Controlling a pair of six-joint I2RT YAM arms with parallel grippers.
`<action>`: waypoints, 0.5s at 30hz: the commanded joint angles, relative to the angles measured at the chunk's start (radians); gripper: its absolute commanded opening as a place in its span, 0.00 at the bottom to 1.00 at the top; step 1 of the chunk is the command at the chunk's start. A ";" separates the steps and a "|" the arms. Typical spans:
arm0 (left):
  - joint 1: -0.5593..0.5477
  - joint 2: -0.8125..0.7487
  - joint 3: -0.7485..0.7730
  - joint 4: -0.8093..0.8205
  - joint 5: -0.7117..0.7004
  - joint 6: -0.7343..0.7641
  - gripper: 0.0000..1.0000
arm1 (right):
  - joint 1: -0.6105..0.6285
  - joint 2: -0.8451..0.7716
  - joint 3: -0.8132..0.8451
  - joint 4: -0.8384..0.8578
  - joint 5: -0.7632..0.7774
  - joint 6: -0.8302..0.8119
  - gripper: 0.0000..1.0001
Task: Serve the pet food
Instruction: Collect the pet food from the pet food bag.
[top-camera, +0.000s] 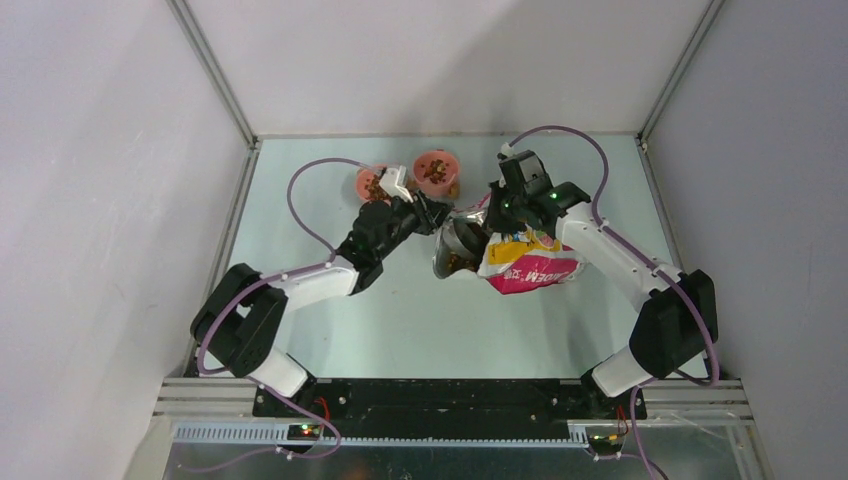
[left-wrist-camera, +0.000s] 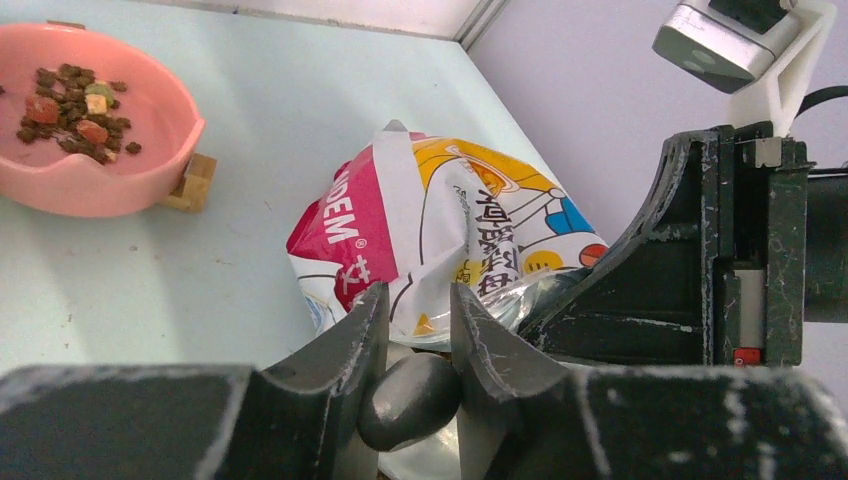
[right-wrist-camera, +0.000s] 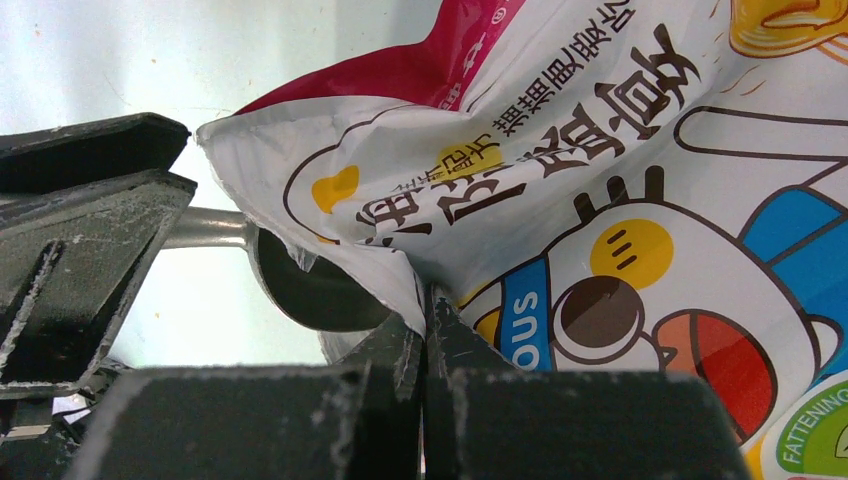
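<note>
The pet food (top-camera: 462, 262) shows as brown kibble inside the open mouth of the printed bag (top-camera: 528, 262), which lies on its side mid-table. More kibble (left-wrist-camera: 75, 110) lies in a pink bowl (left-wrist-camera: 150, 175). My left gripper (left-wrist-camera: 418, 300) is shut on the dark rounded handle end of the metal scoop (left-wrist-camera: 410, 398), at the bag's mouth (top-camera: 430, 212). My right gripper (right-wrist-camera: 428, 300) is shut on the bag's upper edge (right-wrist-camera: 360, 235) and holds the mouth open. The scoop's bowl (right-wrist-camera: 310, 292) sits just under that edge.
Two pink bowls stand at the back of the table, side by side, both with kibble. A small wooden block (left-wrist-camera: 195, 182) sits against one bowl. Grey walls enclose the table.
</note>
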 joint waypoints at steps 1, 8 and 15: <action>0.009 0.014 0.061 -0.050 0.087 -0.035 0.00 | -0.022 -0.006 -0.012 -0.009 0.004 0.007 0.00; 0.061 -0.001 0.007 0.064 0.273 -0.178 0.00 | -0.030 -0.023 -0.025 0.000 0.001 0.022 0.00; 0.066 -0.036 -0.122 0.355 0.233 -0.244 0.00 | -0.031 -0.042 -0.034 -0.006 0.006 0.030 0.00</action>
